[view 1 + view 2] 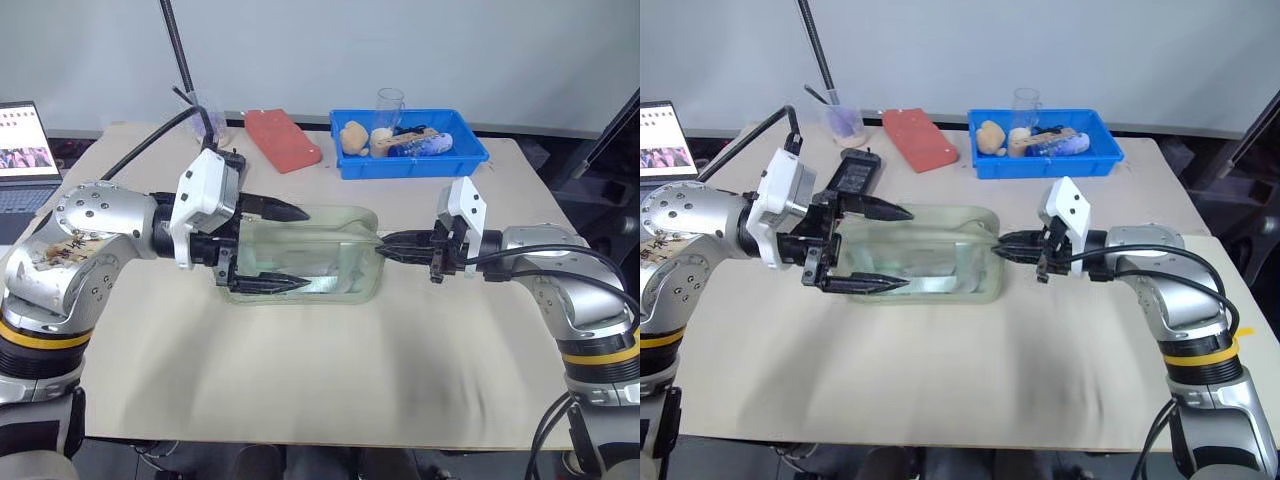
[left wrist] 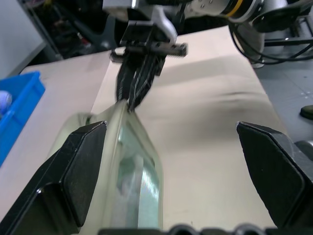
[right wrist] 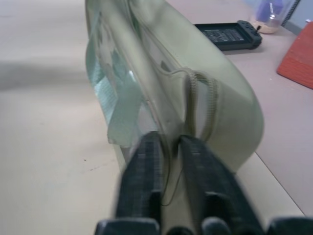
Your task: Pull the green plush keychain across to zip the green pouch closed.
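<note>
The green pouch [image 1: 330,262] stands upright in the middle of the table, its clear window facing the front edge. My left gripper [image 1: 305,248] is open, one finger behind the pouch's left end and one in front of it. At the pouch's right end my right gripper [image 1: 385,245] is shut, pinching the pouch's edge just below the zipper track [image 3: 200,105]. The left wrist view looks along the pouch [image 2: 139,181] to the right gripper [image 2: 134,93] at its far end. The green plush keychain is hidden.
A blue bin [image 1: 415,168] with small items and a clear cup stands at the back right. A flat red case [image 1: 283,138] lies at the back middle, with a black device [image 1: 852,172] and a cup [image 1: 845,122] to its left. A laptop [image 1: 25,155] sits far left.
</note>
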Motion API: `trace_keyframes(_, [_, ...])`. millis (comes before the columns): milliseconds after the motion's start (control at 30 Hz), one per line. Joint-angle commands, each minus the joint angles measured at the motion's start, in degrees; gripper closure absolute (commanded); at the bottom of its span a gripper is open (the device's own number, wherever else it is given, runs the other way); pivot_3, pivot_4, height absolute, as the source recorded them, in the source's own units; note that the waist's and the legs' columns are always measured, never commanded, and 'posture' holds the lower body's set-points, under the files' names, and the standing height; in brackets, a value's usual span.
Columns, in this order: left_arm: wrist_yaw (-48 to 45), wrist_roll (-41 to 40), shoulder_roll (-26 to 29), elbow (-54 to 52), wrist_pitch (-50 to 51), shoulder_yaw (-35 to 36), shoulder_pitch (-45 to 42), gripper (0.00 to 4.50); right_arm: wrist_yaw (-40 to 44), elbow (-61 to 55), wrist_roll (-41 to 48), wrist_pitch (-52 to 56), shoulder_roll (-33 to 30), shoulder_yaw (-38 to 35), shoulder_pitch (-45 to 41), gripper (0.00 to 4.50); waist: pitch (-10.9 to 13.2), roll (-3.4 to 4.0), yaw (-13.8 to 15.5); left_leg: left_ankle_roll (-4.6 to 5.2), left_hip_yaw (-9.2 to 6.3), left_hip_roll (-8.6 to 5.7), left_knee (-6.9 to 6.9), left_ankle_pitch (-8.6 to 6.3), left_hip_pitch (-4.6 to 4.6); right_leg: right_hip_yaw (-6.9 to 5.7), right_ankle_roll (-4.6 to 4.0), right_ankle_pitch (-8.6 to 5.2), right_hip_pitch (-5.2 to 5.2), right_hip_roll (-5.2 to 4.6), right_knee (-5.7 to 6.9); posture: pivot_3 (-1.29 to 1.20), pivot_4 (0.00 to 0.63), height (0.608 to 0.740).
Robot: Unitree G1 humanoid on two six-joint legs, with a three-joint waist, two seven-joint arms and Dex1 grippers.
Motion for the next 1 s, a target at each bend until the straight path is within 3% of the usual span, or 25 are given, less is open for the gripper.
trace_keyframes(33, [5.67, -2.52, 1.38, 3.41, 6.05, 6.96, 0.03, 0.0, 0.78, -1.22, -0.15, -1.32, -0.41, -0.68, 0.14, 4.46, 0.0, 0.0, 0.04, 0.0, 0.0, 0.0, 0.0, 0.0, 0.01, 0.0, 0.0, 0.0, 0.01, -0.01, 0.01, 0.0, 0.15, 0.74])
trace_keyframes(233, [14.05, -1.51, 1.8, 11.51, 8.36, 19.66, 6.48, 0.0, 0.82, -0.92, -1.69, -2.38, -0.69, -0.68, 0.2, 4.46, 0.01, 0.02, -0.22, 0.0, 0.0, 0.02, -0.01, 0.0, 0.05, 0.0, 0.02, -0.01, 0.0, 0.01, 0.03, 0.0, 0.15, 0.74])
trace_keyframes(400, [20.36, -2.61, -3.13, 18.31, 8.69, 27.82, 14.53, 0.0, 1.16, -0.32, -2.5, -3.22, -0.12, -0.11, -0.15, 4.46, 0.01, 0.02, -0.09, 0.0, 0.01, 0.04, -0.01, -0.01, 0.07, -0.02, -0.06, 0.03, 0.01, -0.02, 0.03, 0.0, 0.15, 0.74])
trace_keyframes(667, [21.72, 0.13, -7.42, 21.22, 6.51, 24.85, 19.2, 0.0, 1.11, -0.08, -3.07, -3.49, 0.42, 0.03, -0.87, 4.46, 0.05, -0.07, 0.47, -0.03, 0.05, 0.0, 0.0, 0.0, 0.05, -0.09, -0.43, 0.26, 0.01, -0.15, -0.03, 0.0, 0.15, 0.74])
trace_keyframes(1000, [21.61, 2.56, -10.49, 23.17, 4.28, 18.98, 15.42, 0.0, 0.99, -1.32, -2.98, -2.94, -0.53, -0.65, -0.21, 4.46, 0.05, -0.07, 0.54, -0.03, 0.05, -0.01, -0.01, 0.0, 0.04, -0.1, -0.44, 0.27, 0.01, -0.15, -0.03, 0.0, 0.15, 0.74])
